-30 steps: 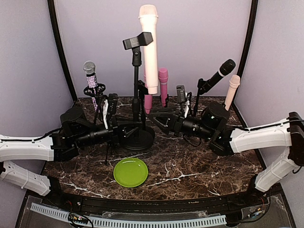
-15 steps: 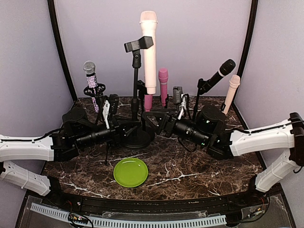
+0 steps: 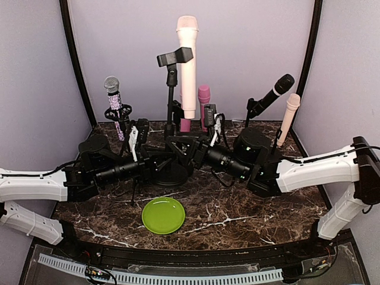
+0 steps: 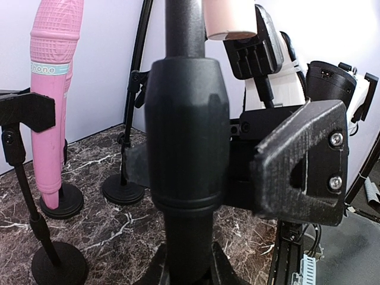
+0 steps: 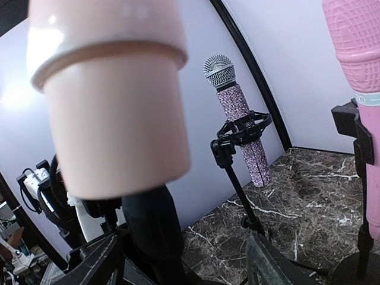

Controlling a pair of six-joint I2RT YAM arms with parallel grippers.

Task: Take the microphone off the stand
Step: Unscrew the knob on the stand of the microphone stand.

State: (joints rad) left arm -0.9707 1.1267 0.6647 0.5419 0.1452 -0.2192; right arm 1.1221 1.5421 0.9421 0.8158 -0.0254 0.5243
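Two tools at the stand (image 3: 171, 95): left tool (image 3: 160, 164) pinches its pole (image 4: 189, 148) low down, right tool (image 5: 181, 264) spread either side of it, just beneath the pale pink microphone (image 3: 187, 65).

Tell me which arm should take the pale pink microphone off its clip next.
Right. The right pincer is open just below the pale pink microphone, lined up to close on the stand's pole. The left pincer is shut on the stand, so it is busy holding that.
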